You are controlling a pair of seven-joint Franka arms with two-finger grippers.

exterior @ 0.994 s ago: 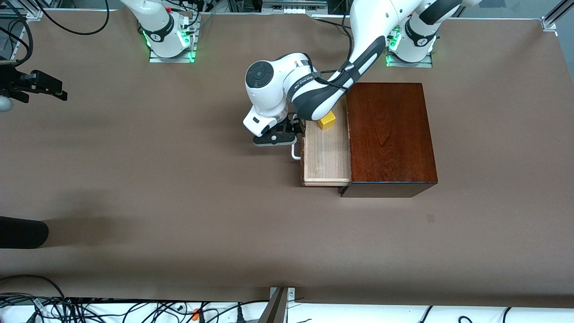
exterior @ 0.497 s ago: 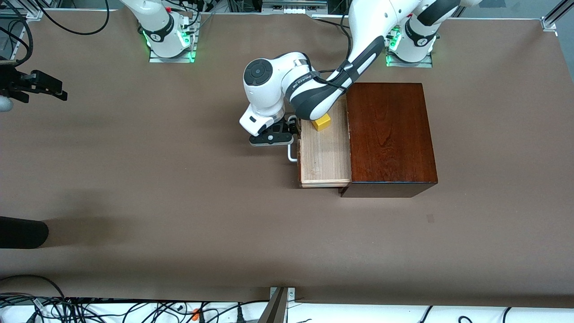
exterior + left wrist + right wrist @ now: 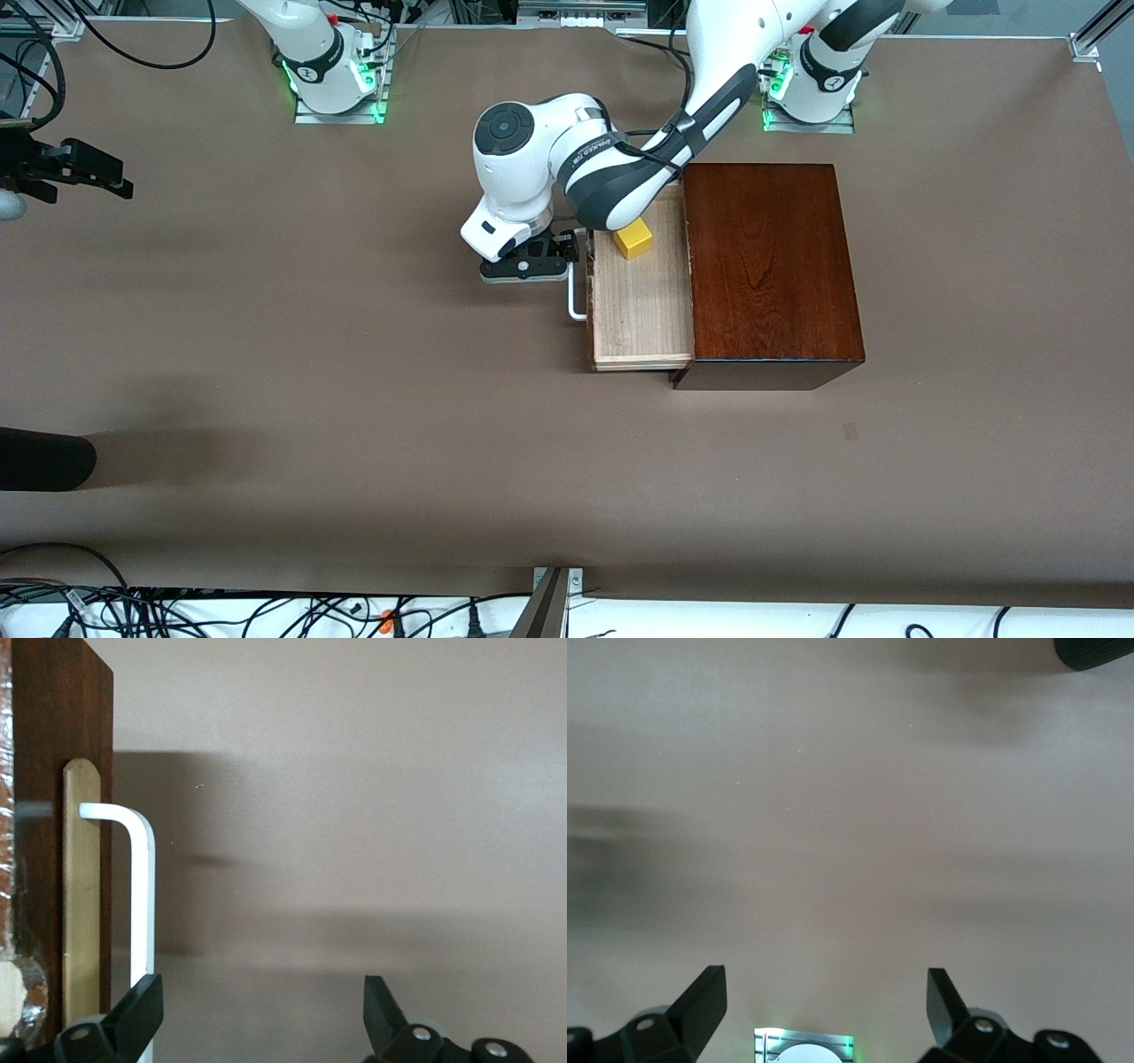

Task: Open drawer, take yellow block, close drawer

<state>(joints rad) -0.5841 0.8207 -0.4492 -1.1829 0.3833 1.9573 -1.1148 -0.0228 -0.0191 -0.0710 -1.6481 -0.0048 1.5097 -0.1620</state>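
My left gripper (image 3: 524,266) is open beside the white handle (image 3: 576,292) of the pulled-out drawer (image 3: 640,306), and the yellow block (image 3: 634,239) sits in it close by; my right gripper (image 3: 824,1010) waits open.

The right gripper (image 3: 825,997) hangs with its fingers (image 3: 700,1003) spread wide over bare brown table (image 3: 850,815). Well to one side of it sits a green-lit robot base (image 3: 803,1047); a dark rounded object (image 3: 1097,650) lies well ahead.
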